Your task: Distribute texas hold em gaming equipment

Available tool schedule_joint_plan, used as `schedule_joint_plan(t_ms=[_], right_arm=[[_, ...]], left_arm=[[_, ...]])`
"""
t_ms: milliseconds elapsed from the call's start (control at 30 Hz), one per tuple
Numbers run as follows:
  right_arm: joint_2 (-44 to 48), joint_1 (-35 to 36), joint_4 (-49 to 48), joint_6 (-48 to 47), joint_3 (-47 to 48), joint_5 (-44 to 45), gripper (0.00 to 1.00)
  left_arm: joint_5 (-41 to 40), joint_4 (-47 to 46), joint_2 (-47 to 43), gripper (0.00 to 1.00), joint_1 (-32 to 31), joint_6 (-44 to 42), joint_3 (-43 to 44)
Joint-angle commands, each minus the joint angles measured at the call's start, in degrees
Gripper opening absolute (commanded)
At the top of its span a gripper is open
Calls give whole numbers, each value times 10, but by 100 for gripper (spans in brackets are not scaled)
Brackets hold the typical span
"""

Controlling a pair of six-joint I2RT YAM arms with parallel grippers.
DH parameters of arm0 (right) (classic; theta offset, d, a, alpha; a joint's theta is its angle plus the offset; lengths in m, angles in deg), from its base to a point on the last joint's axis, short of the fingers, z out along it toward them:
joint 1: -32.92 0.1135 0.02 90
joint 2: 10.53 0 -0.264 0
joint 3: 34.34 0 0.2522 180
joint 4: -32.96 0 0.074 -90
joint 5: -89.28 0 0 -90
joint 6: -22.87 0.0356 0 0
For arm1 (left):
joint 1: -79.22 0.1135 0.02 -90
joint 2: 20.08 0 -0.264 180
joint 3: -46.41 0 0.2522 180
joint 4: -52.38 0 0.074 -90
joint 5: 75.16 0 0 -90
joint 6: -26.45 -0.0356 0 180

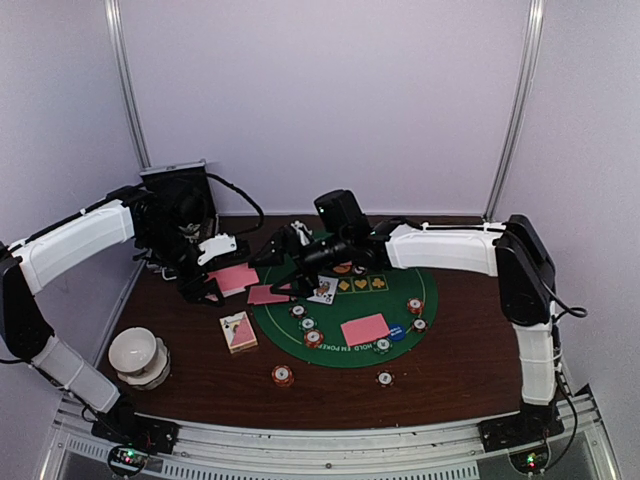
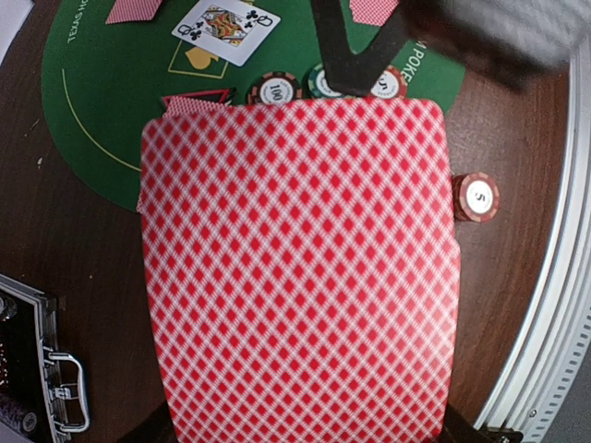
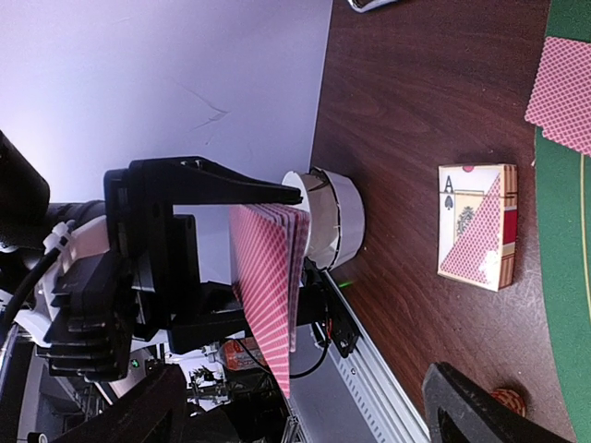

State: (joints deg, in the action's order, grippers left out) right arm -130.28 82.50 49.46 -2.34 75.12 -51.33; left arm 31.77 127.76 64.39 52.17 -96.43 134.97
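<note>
Several pink diamond-backed playing cards [image 2: 295,268] sit clamped in your left gripper [image 3: 271,261], held as a thin stack above the dark wooden table [image 2: 55,231], at the rim of the round green felt poker mat [image 2: 111,111]. Your right gripper [image 1: 283,265] hangs just beside them, jaws spread and holding nothing. Close carelessly on the stack's edge and you likely pinch two cards, or drag the whole stack loose onto the card box and bare table underneath

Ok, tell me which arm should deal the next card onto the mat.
Likely right: the right tool is open and empty, facing the deck; the left tool is shut on that deck and can only present it.
</note>
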Motion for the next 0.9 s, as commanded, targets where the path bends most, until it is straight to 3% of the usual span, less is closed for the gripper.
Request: schedule_joint_plan(t_ms=[0,267,867], right_arm=[[-26,11,-22,12,35,-17,92],[-64,24,-26,26,76,-31,86],[-54,5,-26,28,75,-40,48]], left_arm=[[17,0,-4,0,4,-6,19],[18,2,-3,0,4,-6,19],[17,4,-4,0,4,-8,15]])
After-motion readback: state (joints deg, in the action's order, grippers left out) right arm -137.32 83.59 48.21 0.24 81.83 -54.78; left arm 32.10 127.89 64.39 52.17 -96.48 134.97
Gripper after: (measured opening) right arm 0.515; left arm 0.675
